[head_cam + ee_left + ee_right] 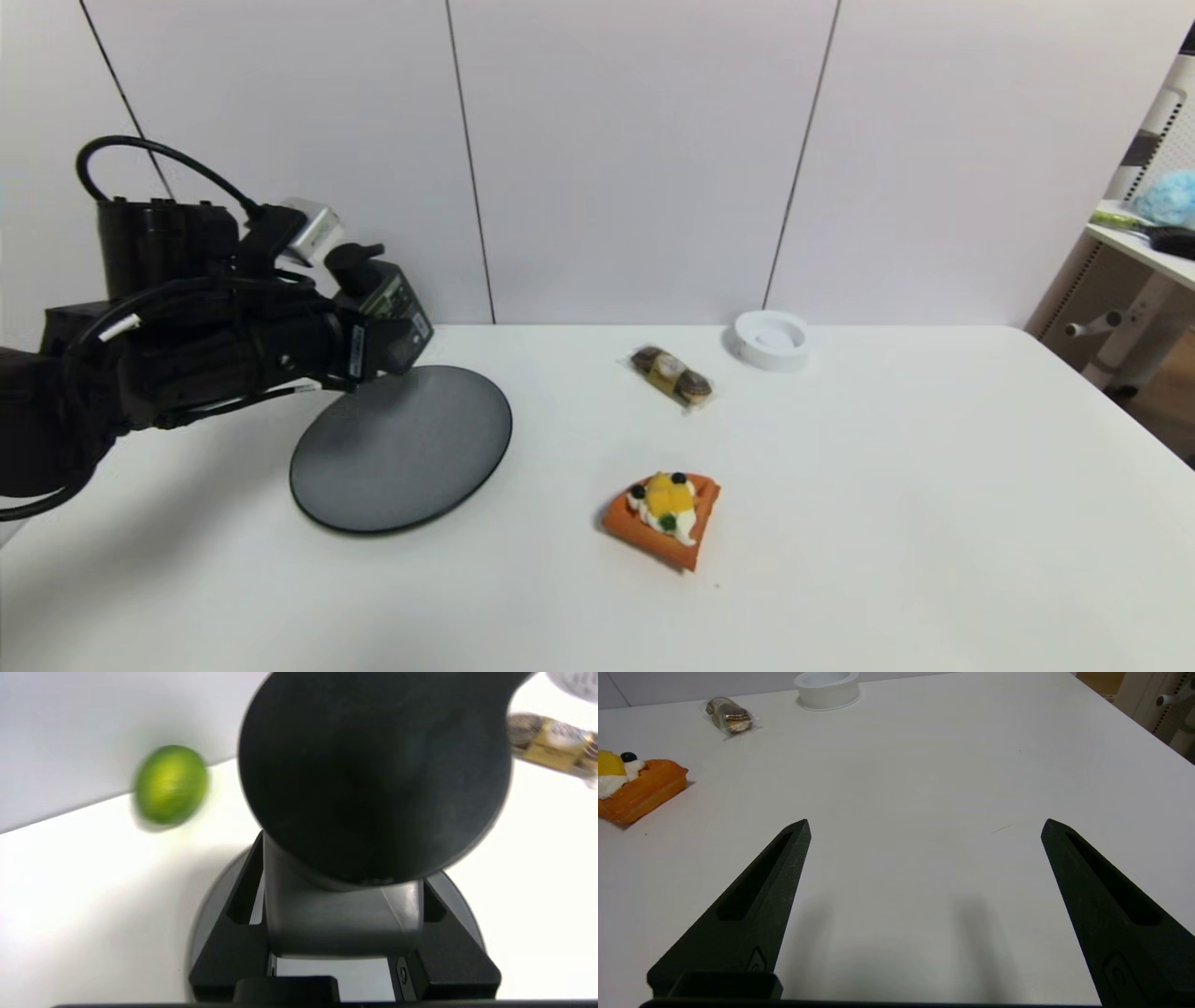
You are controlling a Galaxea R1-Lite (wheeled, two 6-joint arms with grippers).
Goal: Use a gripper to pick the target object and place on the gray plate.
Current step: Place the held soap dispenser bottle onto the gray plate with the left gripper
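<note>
The white table (840, 523) was seen carrying the gray plate (401, 448) at its left; the left gripper (378, 341) was held above the plate's far-left rim, jaws pinched on the pump bottle (387, 313), lifted clear of the plate; the right gripper (924, 826) was held low over bare table, jaws spread wide; a waffle slice (665, 516) and a lime (170, 784) were noted apart.

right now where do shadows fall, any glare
head view: left end effector holding the pump bottle throws a soft shadow on the table beside the gray plate, which has a pale sheen; left wrist view: faint shadow under the lime; right wrist view: two soft shadows below the open right end effector.
</note>
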